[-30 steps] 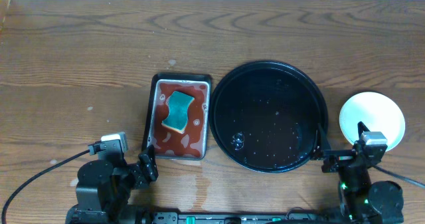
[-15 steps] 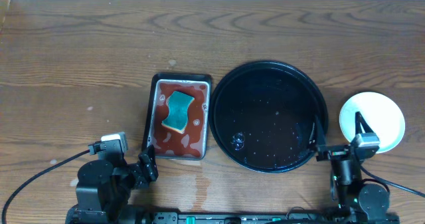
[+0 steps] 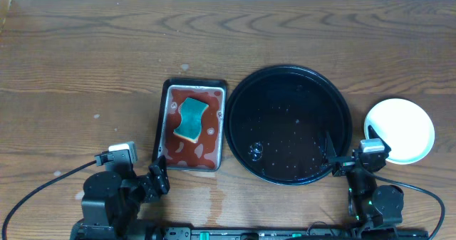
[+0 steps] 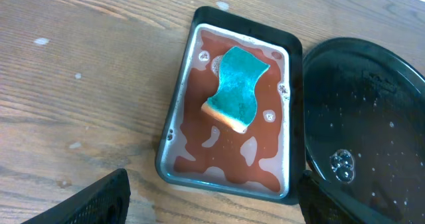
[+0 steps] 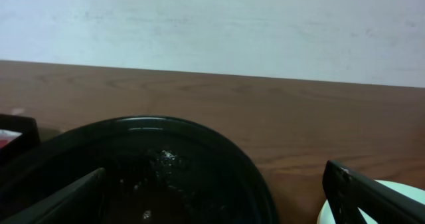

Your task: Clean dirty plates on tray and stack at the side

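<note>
Two claws, both spread wide, nothing between the fingers of either.

First the right gripper [image 3: 349, 149]: well above the near edge of the brown wooden table [image 3: 85, 55], arm folded up behind it, aimed roughly level toward the far white wall [image 5: 212, 18]. One finger over the near-right rim of the large round glossy black tray [image 3: 288, 68], the other close to the near-left edge of the small round white plate [image 3: 400, 129]. Touching neither, as far as visible. Plate outside the tray, just beside its right rim, a narrow strip of wood between them. From above only one plate on show; no telling of any others beneath it. Tray floor wet, dotted with water droplets [image 3: 254, 152].

Next the left gripper [image 4: 214, 184]: also well above the near edge, well apart from the plate, tilted down and forward at the small rectangular black tray [image 3: 192, 82] just left of the round one. Inside it a shallow red liquid [image 4: 196, 104] and a teal sponge [image 4: 236, 84], pale-edged, lying across the middle. Fingertips either side of that small tray's near rim in the wrist view; not touching it.
</note>
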Robot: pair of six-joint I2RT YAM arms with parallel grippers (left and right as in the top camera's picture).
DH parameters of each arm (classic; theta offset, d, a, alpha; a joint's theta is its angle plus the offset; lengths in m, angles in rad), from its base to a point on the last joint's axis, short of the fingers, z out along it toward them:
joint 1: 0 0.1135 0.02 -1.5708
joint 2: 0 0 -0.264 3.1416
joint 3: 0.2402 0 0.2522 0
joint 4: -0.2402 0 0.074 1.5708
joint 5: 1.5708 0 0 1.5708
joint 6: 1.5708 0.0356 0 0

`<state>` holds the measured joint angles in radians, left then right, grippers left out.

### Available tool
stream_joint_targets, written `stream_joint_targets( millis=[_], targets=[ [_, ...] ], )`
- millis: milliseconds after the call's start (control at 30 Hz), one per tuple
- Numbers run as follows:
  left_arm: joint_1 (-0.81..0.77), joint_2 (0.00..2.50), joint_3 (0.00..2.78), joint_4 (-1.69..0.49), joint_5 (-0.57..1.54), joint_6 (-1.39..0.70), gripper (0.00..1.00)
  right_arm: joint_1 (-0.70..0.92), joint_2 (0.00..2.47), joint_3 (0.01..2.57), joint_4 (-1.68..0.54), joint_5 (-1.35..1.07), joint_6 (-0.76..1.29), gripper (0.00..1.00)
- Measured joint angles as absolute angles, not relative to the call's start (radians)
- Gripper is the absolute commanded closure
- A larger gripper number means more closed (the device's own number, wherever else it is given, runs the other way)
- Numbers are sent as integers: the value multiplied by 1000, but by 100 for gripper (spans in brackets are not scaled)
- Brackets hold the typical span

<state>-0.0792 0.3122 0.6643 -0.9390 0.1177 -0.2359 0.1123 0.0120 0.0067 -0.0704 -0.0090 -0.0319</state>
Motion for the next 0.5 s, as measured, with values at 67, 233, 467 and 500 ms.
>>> stream_joint_targets(
  millis=[67,233,467,500],
  targets=[
    [-79,312,664,-939,118,-236,19,112,12,7,-70,-9,-38,1],
    [-79,312,664,-939,118,-236,19,112,12,7,-70,-9,-46,1],
    [-79,312,664,-939,118,-236,19,112,12,7,-70,-9,-49,1],
    [-79,312,664,-939,118,-236,19,112,12,7,-70,-9,-49,1]
  ],
)
